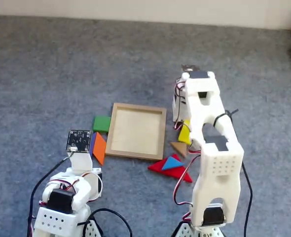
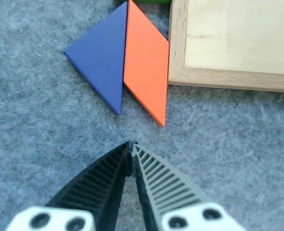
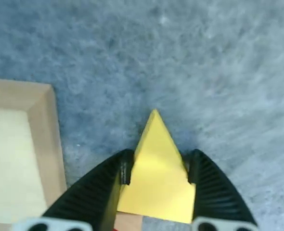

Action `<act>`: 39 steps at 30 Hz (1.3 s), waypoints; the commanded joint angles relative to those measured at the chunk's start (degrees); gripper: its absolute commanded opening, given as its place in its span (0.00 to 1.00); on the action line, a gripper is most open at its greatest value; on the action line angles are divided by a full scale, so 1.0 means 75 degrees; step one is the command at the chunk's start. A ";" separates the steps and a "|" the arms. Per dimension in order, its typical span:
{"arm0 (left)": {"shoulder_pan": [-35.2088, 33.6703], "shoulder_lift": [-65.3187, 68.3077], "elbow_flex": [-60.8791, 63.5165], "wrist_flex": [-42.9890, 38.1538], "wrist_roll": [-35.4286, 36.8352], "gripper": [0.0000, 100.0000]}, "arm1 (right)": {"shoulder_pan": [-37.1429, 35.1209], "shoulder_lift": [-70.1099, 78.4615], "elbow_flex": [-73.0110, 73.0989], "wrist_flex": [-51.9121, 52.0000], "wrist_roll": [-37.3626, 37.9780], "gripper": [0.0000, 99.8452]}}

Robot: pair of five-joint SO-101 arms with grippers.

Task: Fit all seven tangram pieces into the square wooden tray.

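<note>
Gripping the yellow triangle [image 3: 154,144] across its slanted edges, the right gripper [image 3: 156,169] appears closed on it just beside the wooden tray [image 3: 45,130]; whether the piece is lifted cannot be judged. Those sloping edges could let it slip or twist, catching the tray's rim instead of seating flat. Beyond the tray, the left gripper [image 2: 132,147] is closed and empty, near the orange parallelogram [image 2: 146,62] and blue triangle [image 2: 101,57].
</note>
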 commanded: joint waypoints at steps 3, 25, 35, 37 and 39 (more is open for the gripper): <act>-0.0064 -0.0322 0.0158 0.0035 -0.0012 0.01 | -0.0088 -0.1342 -0.0240 0.0135 0.0082 0.16; -0.0064 -0.0322 0.0158 0.0035 -0.0012 0.01 | -0.0967 -0.1483 0.1412 0.0111 0.0563 0.32; -0.0064 -0.0322 0.0158 0.0035 -0.0012 0.01 | -0.0522 -0.1471 0.1799 -0.0088 0.0985 0.32; -0.0064 -0.0322 0.0158 0.0035 -0.0012 0.01 | -0.0404 -0.1471 0.1764 -0.0100 0.0985 0.32; -0.0064 -0.0322 0.0158 0.0035 -0.0012 0.01 | -0.0381 -0.1471 0.1799 -0.0123 0.0996 0.32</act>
